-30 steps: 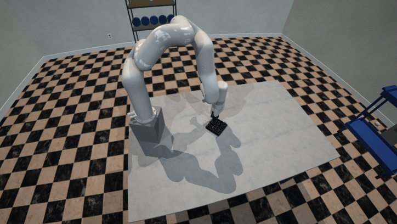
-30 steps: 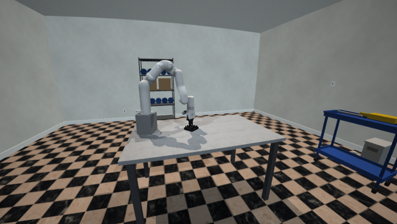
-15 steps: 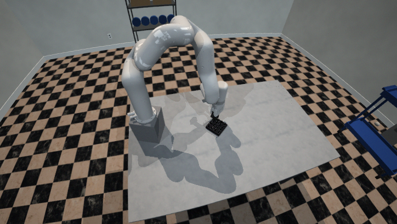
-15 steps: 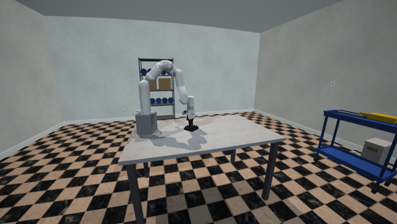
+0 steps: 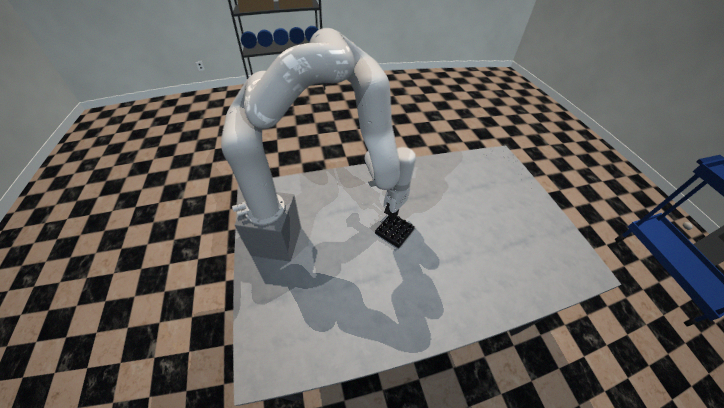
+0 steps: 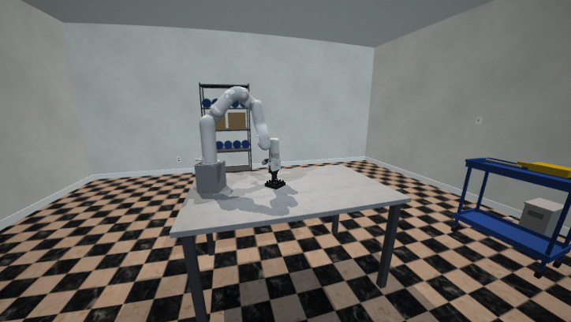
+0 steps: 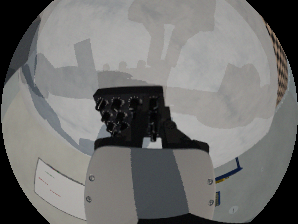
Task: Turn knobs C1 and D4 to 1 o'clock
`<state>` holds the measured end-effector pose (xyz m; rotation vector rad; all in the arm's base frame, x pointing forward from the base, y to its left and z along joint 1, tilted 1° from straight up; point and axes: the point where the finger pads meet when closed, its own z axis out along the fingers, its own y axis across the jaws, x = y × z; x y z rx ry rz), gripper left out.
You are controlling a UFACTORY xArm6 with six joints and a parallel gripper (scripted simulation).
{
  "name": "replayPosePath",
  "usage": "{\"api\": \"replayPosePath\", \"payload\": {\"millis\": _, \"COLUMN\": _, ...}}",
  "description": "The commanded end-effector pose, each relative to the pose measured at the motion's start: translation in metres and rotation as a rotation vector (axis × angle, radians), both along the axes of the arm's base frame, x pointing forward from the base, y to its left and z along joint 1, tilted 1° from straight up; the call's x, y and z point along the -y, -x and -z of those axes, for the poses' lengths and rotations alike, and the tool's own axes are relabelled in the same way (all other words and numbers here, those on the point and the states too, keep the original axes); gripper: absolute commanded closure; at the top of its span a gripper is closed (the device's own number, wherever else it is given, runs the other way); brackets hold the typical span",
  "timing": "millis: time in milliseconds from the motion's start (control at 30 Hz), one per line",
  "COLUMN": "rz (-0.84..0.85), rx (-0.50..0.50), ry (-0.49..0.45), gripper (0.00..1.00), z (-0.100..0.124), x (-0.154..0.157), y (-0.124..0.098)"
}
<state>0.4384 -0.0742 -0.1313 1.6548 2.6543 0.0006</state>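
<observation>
While lowered onto knob box [image 5: 394,230] near table [image 5: 506,243] middle, gripper [image 5: 392,208] is seen narrowed; whether knob is pinched cannot be told. Box is stood some way from arm base [image 5: 268,230].

Non-task items noted: metal shelving unit [image 6: 225,125] at 12 o'clock against the rear wall, carrying blue discs [image 6: 232,144] and a cardboard box [image 6: 236,120]. Blue cart [image 6: 515,207] at 3 o'clock, bearing a grey box [image 6: 539,215].
</observation>
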Motion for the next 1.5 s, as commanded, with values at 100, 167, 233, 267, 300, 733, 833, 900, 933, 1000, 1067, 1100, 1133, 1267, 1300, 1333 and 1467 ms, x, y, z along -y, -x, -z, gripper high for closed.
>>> {"api": "replayPosePath", "payload": {"millis": 100, "rz": 0.000, "rx": 0.003, "ry": 0.001, "gripper": 0.92, "z": -0.0012, "x": 0.0003, "y": -0.0015}}
{"api": "replayPosePath", "payload": {"millis": 167, "rz": 0.000, "rx": 0.003, "ry": 0.001, "gripper": 0.92, "z": -0.0012, "x": 0.0003, "y": -0.0015}}
{"api": "replayPosePath", "payload": {"millis": 233, "rz": 0.000, "rx": 0.003, "ry": 0.001, "gripper": 0.92, "z": -0.0012, "x": 0.0003, "y": -0.0015}}
{"api": "replayPosePath", "payload": {"millis": 267, "rz": 0.000, "rx": 0.003, "ry": 0.001, "gripper": 0.92, "z": -0.0012, "x": 0.0003, "y": -0.0015}}
{"api": "replayPosePath", "payload": {"millis": 300, "rz": 0.000, "rx": 0.003, "ry": 0.001, "gripper": 0.92, "z": -0.0012, "x": 0.0003, "y": -0.0015}}
{"api": "replayPosePath", "payload": {"millis": 733, "rz": 0.000, "rx": 0.003, "ry": 0.001, "gripper": 0.92, "z": -0.0012, "x": 0.0003, "y": -0.0015}}
{"api": "replayPosePath", "payload": {"millis": 833, "rz": 0.000, "rx": 0.003, "ry": 0.001, "gripper": 0.92, "z": -0.0012, "x": 0.0003, "y": -0.0015}}
{"api": "replayPosePath", "payload": {"millis": 900, "rz": 0.000, "rx": 0.003, "ry": 0.001, "gripper": 0.92, "z": -0.0012, "x": 0.0003, "y": -0.0015}}
{"api": "replayPosePath", "payload": {"millis": 933, "rz": 0.000, "rx": 0.003, "ry": 0.001, "gripper": 0.92, "z": -0.0012, "x": 0.0003, "y": -0.0015}}
{"api": "replayPosePath", "payload": {"millis": 1000, "rz": 0.000, "rx": 0.003, "ry": 0.001, "gripper": 0.92, "z": -0.0012, "x": 0.0003, "y": -0.0015}}
{"api": "replayPosePath", "payload": {"millis": 1067, "rz": -0.001, "rx": 0.003, "ry": 0.001, "gripper": 0.92, "z": -0.0012, "x": 0.0003, "y": -0.0015}}
{"api": "replayPosePath", "payload": {"millis": 1100, "rz": -0.002, "rx": 0.003, "ry": 0.001, "gripper": 0.92, "z": -0.0012, "x": 0.0003, "y": -0.0015}}
{"api": "replayPosePath", "payload": {"millis": 1133, "rz": -0.003, "rx": 0.003, "ry": 0.001, "gripper": 0.92, "z": -0.0012, "x": 0.0003, "y": -0.0015}}
{"api": "replayPosePath", "payload": {"millis": 1267, "rz": -0.012, "rx": 0.003, "ry": 0.001, "gripper": 0.92, "z": -0.0012, "x": 0.0003, "y": -0.0015}}
{"api": "replayPosePath", "payload": {"millis": 1300, "rz": -0.016, "rx": 0.003, "ry": 0.001, "gripper": 0.92, "z": -0.0012, "x": 0.0003, "y": -0.0015}}
{"api": "replayPosePath", "payload": {"millis": 1333, "rz": -0.020, "rx": 0.003, "ry": 0.001, "gripper": 0.92, "z": -0.0012, "x": 0.0003, "y": -0.0015}}
{"api": "replayPosePath", "payload": {"millis": 1467, "rz": -0.030, "rx": 0.003, "ry": 0.001, "gripper": 0.92, "z": -0.0012, "x": 0.0003, "y": -0.0015}}
